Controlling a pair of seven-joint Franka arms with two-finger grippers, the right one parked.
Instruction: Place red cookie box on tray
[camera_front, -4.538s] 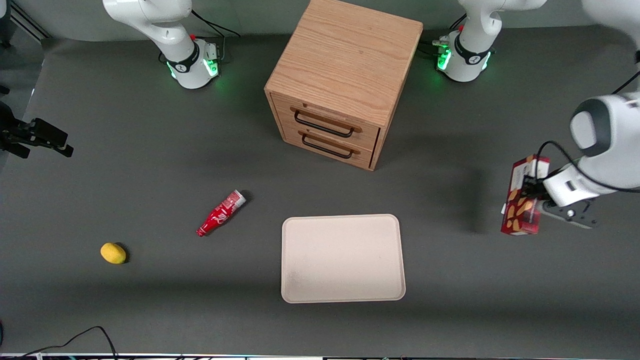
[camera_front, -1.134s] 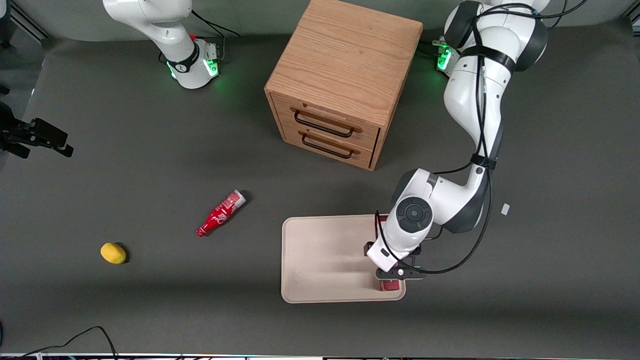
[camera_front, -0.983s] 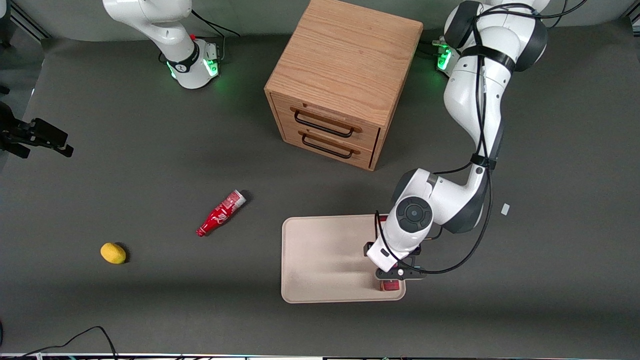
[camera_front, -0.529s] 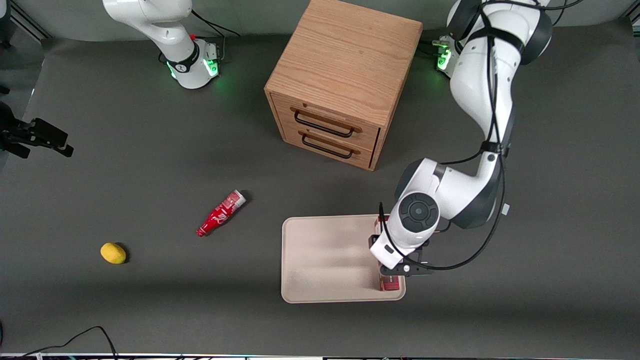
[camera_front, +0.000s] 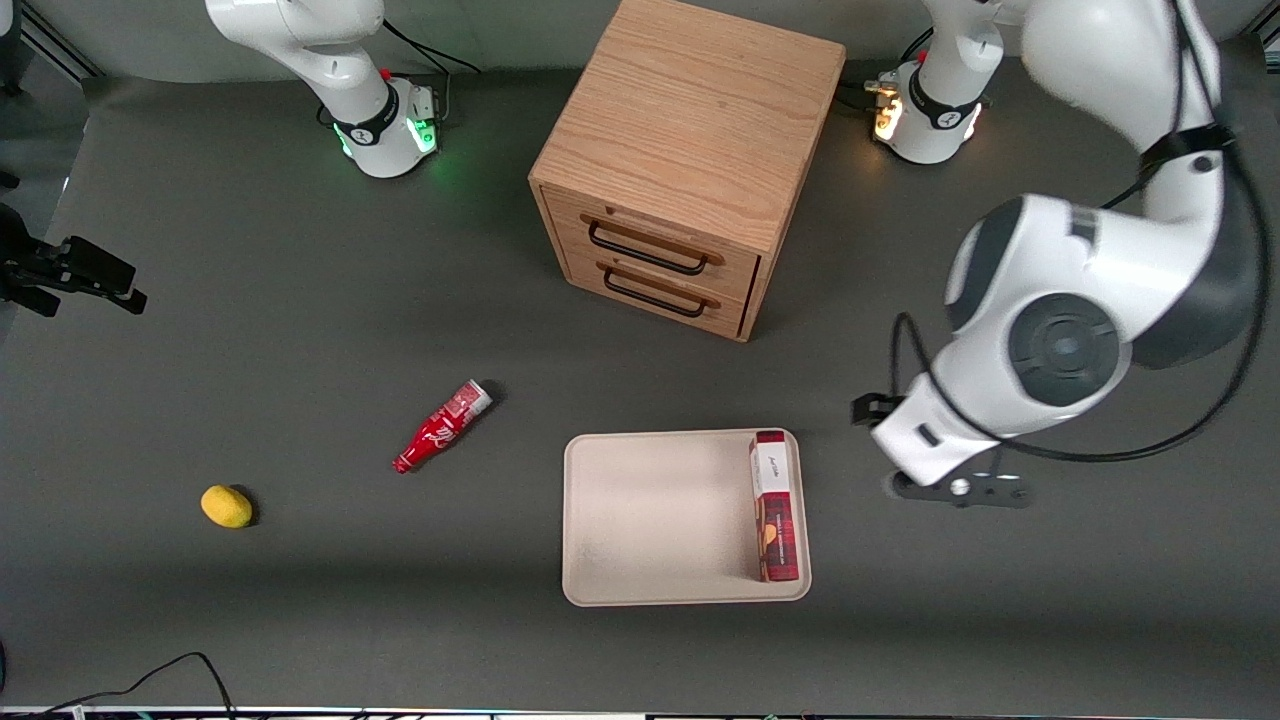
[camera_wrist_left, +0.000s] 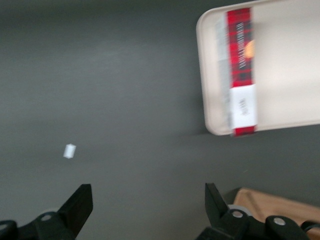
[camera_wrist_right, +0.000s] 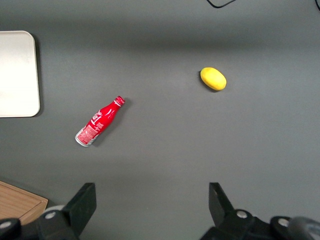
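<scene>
The red cookie box (camera_front: 777, 506) (camera_wrist_left: 241, 70), dark red tartan with a white end panel, lies on the cream tray (camera_front: 660, 518) (camera_wrist_left: 290, 70) along the tray edge nearest the working arm. My left gripper (camera_front: 955, 490) (camera_wrist_left: 148, 202) hangs high above the bare grey table beside the tray, toward the working arm's end. Its fingers (camera_wrist_left: 80, 205) are spread wide apart and open, with nothing between them. The box lies free of the gripper.
A wooden two-drawer cabinet (camera_front: 685, 160) stands farther from the front camera than the tray. A small red bottle (camera_front: 441, 427) and a yellow lemon (camera_front: 227, 506) lie toward the parked arm's end. A small white scrap (camera_wrist_left: 69, 150) lies on the table.
The gripper has let go of the cookie box, leaving it lying on the tray. The arm has risen and swung away toward the working arm's end.
</scene>
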